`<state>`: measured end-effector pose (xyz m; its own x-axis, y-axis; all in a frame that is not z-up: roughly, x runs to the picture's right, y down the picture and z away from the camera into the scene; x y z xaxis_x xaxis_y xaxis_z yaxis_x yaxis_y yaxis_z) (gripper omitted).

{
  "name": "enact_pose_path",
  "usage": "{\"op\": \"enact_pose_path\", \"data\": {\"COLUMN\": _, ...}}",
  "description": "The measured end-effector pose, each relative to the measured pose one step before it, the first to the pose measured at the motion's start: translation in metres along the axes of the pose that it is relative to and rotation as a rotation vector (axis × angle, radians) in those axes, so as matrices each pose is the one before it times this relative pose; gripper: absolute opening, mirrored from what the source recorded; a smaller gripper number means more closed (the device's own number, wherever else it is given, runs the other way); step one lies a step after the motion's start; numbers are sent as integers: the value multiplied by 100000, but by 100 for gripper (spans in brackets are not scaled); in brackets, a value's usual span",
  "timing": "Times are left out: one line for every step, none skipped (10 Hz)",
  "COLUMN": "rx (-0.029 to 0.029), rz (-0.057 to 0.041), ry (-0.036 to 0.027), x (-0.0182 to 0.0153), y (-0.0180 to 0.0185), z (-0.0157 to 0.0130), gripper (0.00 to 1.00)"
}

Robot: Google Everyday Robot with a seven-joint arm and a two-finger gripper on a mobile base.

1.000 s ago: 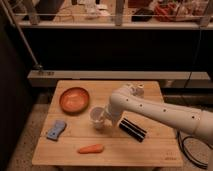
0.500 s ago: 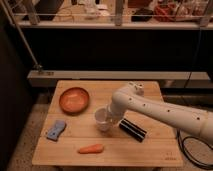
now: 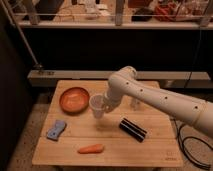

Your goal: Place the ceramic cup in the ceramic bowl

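The white ceramic cup hangs a little above the wooden table, slightly tilted, with its shadow under it. My gripper is shut on the cup's right rim, at the end of the white arm that comes in from the right. The orange-terracotta ceramic bowl rests on the table just left of the cup, apart from it and with nothing in it.
An orange carrot lies near the front edge. A blue object sits at the front left. A black oblong thing lies right of the cup. A slim pale bottle-shaped object stands behind the arm.
The gripper closed on the cup, then lifted it off the table and carried it a little left toward the bowl.
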<state>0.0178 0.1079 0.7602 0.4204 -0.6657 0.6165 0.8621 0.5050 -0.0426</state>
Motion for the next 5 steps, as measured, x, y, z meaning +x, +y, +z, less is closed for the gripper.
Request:
{"op": "enact_pose_path", "data": {"rx": 391, "rz": 38, "ry": 216, "x": 283, "y": -163, "z": -105, "gripper": 0}}
{"op": "enact_pose_path", "data": {"rx": 547, "rz": -849, "ry": 86, "x": 344, "y": -1006, "z": 51, "gripper": 0}}
{"op": "enact_pose_path", "data": {"rx": 600, "rz": -1336, "ry": 297, "x": 354, "y": -1736, "z": -73, "gripper": 0}}
{"op": "enact_pose_path", "data": {"rx": 101, "rz": -1018, "ry": 281, "x": 197, "y": -1070, "z": -41, "gripper": 0}}
{"op": "enact_pose_path", "data": {"rx": 242, "rz": -243, "ry": 319, "x": 291, "y": -697, "z": -234, "gripper": 0}}
